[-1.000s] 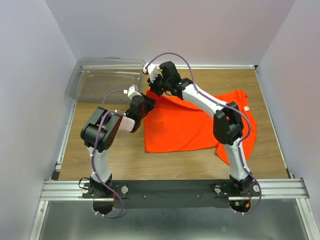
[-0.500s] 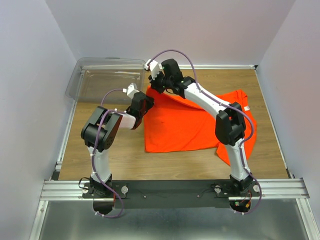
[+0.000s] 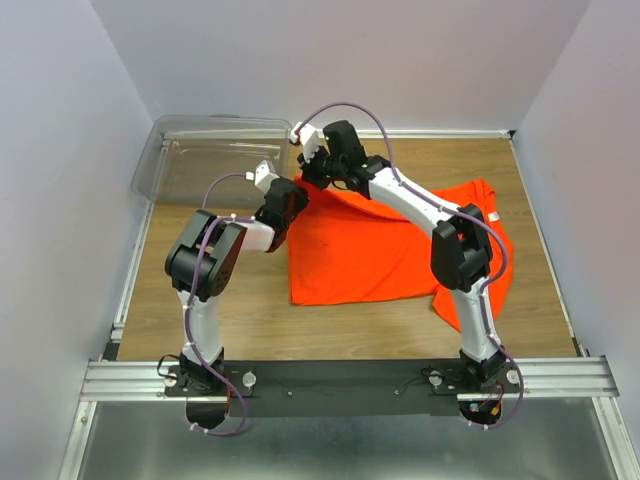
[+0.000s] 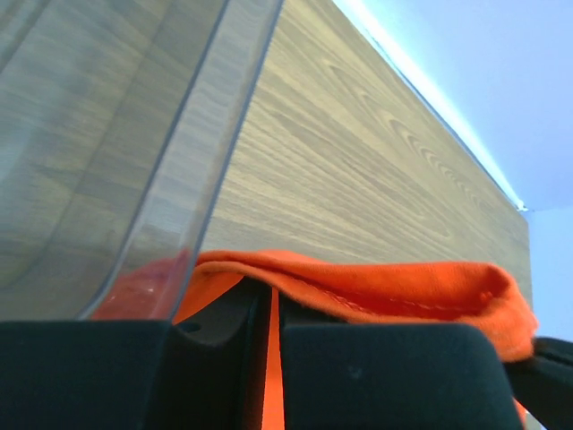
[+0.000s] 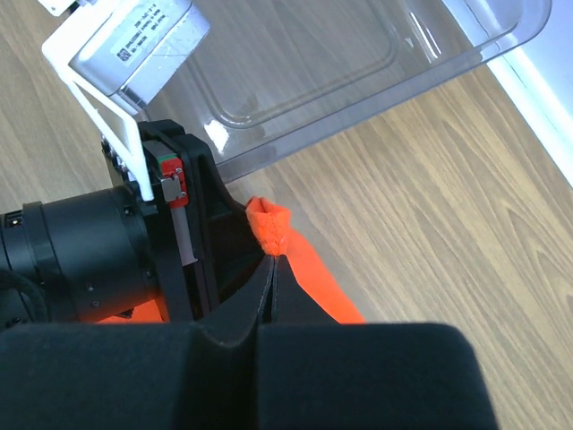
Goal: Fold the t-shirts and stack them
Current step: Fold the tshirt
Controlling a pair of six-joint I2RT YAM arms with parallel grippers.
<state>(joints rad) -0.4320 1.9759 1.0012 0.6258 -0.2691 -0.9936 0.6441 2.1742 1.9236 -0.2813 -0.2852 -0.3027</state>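
The t-shirt (image 3: 360, 250) is soft, matt orange cloth, and a stitched hem shows just above the left tool (image 4: 273, 309). That tool and the right tool (image 5: 271, 282) both have matt black plastic fingers. Beneath them the bench (image 3: 250, 310) is smooth wood grain with a faint sheen. The tub (image 4: 98, 134) just beyond the left tool is clear, glossy plastic.
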